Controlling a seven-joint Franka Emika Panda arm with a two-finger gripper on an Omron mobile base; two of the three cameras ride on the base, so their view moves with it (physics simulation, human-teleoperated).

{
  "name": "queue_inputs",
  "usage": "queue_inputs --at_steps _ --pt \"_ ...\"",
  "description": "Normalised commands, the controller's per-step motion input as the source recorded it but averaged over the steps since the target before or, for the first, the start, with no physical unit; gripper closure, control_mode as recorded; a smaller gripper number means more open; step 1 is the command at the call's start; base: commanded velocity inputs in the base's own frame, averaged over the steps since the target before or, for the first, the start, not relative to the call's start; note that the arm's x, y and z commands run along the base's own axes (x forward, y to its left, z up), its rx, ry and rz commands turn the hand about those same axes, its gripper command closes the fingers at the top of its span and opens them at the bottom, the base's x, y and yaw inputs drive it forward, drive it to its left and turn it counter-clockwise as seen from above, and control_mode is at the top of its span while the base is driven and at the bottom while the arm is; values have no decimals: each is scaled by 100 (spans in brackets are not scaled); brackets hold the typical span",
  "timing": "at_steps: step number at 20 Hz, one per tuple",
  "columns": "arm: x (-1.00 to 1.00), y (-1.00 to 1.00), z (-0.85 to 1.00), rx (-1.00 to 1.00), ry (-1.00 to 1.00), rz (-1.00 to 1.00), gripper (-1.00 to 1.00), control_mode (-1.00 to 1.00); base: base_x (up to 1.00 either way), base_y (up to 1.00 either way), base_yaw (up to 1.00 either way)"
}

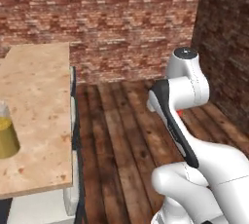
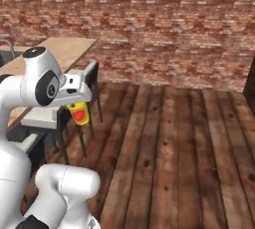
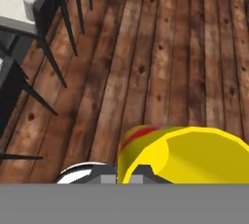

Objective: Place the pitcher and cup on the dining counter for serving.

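- Cup [image 2: 79, 113] is hanging clenched in the tool [image 2: 79, 104], out over the plank floor [image 2: 169, 153] beside the stools [image 2: 89, 81].
- Pitcher [image 1: 7, 138] is already standing on the tabletop [image 1: 39, 121].
- Next, I'd judge, the cup needs carrying over and setting down near the pitcher.

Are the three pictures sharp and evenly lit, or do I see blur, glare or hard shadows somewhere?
Left base view: soft and low in detail, even light, no glare on the dining counter; the pitcher is cut off by the left edge. Right base view: equally soft, with no hard shadows on the floor; the cup stays readable. Hand view: the cup looms large and close, and the stool legs look sharp.
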Motion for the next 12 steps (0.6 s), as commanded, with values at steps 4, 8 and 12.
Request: queue_inputs --at_steps 4,8,12 --pt "0 0 0 0 0 0 100 100 100 -84 34" --pt "0 0 0 0 0 0 100 100 64 -53 73" --pt "0 0 0 0 0 0 100 100 34 -21 93"
